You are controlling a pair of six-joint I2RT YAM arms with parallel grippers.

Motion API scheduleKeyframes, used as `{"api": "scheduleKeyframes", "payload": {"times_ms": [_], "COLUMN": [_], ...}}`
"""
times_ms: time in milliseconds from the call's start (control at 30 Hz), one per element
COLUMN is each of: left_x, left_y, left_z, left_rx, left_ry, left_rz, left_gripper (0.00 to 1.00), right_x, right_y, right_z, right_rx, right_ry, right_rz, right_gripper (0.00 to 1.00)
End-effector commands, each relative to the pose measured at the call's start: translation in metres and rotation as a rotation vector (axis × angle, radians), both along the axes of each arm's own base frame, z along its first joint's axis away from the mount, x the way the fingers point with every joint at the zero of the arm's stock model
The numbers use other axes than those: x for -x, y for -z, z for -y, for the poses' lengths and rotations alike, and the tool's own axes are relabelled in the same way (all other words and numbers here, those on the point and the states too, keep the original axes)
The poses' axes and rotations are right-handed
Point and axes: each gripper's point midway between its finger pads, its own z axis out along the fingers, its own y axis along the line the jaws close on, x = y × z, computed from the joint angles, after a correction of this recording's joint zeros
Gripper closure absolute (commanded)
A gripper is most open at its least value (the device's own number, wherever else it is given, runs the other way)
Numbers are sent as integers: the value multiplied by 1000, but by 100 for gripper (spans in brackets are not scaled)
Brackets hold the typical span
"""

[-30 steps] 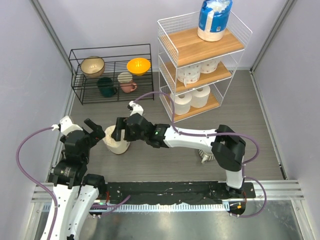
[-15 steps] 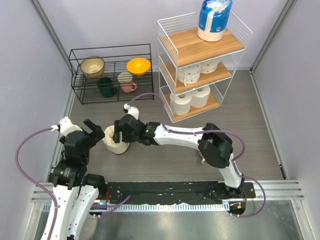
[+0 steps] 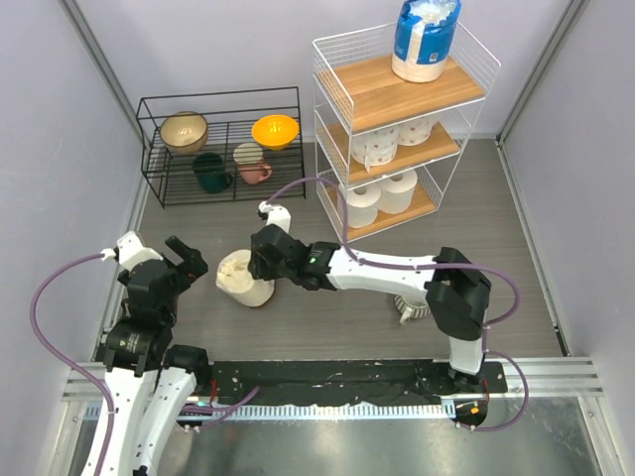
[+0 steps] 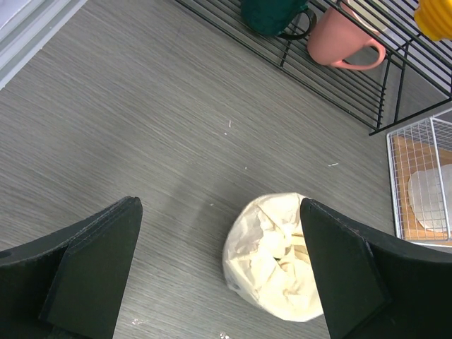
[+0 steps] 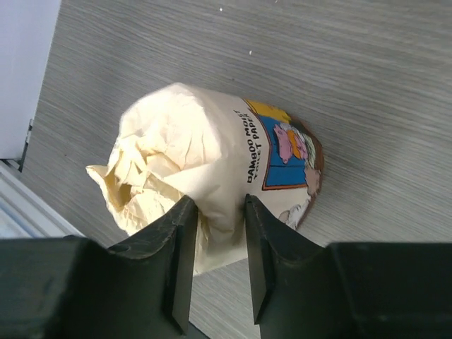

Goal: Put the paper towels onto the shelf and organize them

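Down on the grey table [image 5: 367, 63], the cream roll [image 5: 205, 152] sits tilted, a fold of its paper wrap pinched tight between the right gripper's [image 5: 215, 212] almost-shut jaws.

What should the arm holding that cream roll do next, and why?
Probably lift it straight up a little. The right gripper looks shut on the cream roll, which rests on the table, and the shelf stands farther back with a blue and white pack on top.
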Motion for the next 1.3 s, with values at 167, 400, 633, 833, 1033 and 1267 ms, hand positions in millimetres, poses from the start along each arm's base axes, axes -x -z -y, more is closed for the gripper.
{"api": "scheduleKeyframes", "payload": {"times_ms": [167,400,633,833,1033,1267], "left_x": [-1,-1,-1,-2,-3,-3], "left_y": [-15,-14,-13,-12,-11,-11], "left_z": [0,1,1,1,3,3], "left_rx": [8,9,9,9,11,10], "left_ry": [-2,3,2,3,10,12], "left_rz": [50,49,46,42,39,39], "left_gripper": [0,0,0,0,0,0], "right_x": [3,21,20,13,14,11], "right_y": [-74,-33,-17,-16,-14,-22], "right_z": [52,80,64,50,41,36], "right_rx": [-147,-75,-62,-74,-105,-146], "right_ry": [30,45,17,14,4,11], "right_rz": [22,-54,-83,-79,-94,-83], "right_gripper": [70,32,24,24,24,24]}}
